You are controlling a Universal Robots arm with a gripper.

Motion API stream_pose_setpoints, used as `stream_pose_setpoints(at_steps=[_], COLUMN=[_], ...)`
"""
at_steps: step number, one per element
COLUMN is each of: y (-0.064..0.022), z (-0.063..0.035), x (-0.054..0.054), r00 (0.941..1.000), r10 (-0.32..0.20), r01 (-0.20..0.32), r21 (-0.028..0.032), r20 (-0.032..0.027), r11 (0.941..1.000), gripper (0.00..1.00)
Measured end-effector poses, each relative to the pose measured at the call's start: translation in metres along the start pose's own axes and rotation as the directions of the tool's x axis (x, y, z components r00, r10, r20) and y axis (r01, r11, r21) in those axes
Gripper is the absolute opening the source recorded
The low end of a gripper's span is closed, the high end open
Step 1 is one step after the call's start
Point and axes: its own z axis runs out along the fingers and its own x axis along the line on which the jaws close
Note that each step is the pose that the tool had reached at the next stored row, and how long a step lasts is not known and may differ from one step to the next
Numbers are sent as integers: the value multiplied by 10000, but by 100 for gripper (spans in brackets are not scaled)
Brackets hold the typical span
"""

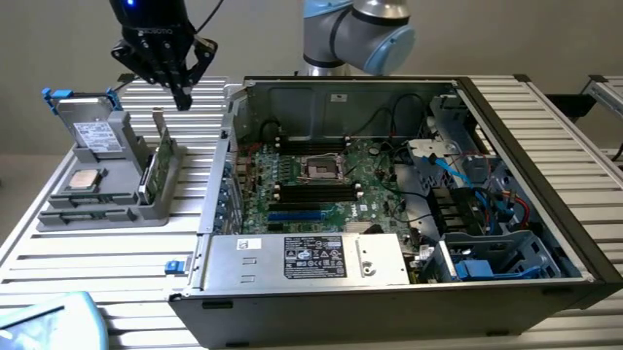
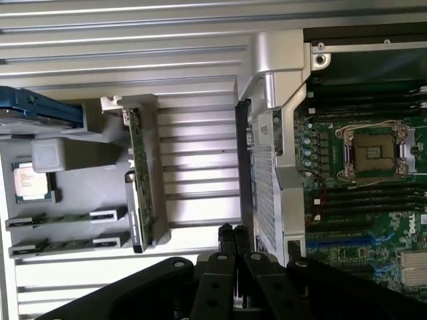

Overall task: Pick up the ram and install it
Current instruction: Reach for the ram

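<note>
Two ram sticks (image 2: 65, 218) lie edge-up in the slots of the grey holder (image 1: 117, 171) at the exterior view's left; there they show as thin strips (image 1: 90, 200) at its near end. My gripper (image 1: 182, 100) hangs shut and empty, high above the table beside the holder. In the wrist view its black fingertips (image 2: 233, 233) are pressed together over the slatted table, between the holder and the open computer case (image 1: 233, 131). The motherboard (image 1: 331, 182) lies bare inside, with long black memory slots (image 2: 363, 195) beside the processor socket (image 2: 373, 152).
The holder also carries a tall green card with a metal bracket (image 1: 160, 157), a silver processor chip (image 1: 86, 179) and a hard drive with blue clips (image 1: 93, 131). The power supply (image 1: 311, 259) and drive cages (image 1: 486, 255) stand in the case. The arm's base (image 1: 355, 33) is behind it.
</note>
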Motion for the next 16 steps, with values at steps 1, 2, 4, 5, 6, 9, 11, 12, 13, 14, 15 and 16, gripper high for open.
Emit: stream_pose_setpoints(at_steps=[1,2,4,5,6,9,11,12,13,14,15,16], y=[0,1,1,0,-2,-6,-11,-13,-17,-20,-25,-28], z=[11,22,45,56,67,101,123,133,144,154,165,176], x=[46,91,185,231,274,413,505,547,596,639,688,730], r00=[10000,10000,10000,10000,10000,10000,10000,10000,10000,10000,10000,10000], r10=[-1,-1,0,0,-1,1,-1,1,1,2,2,2], r01=[1,1,0,0,1,-1,1,-1,-1,-2,-2,-2], r21=[0,1,0,0,0,0,1,1,2,3,4,4], r20=[-1,-1,0,-1,-3,-7,-15,-22,-33,-41,-49,-55], r11=[10000,10000,10000,10000,10000,10000,10000,10000,10000,10000,10000,10000], gripper=[10,10,10,10,10,10,10,10,10,10,10,10])
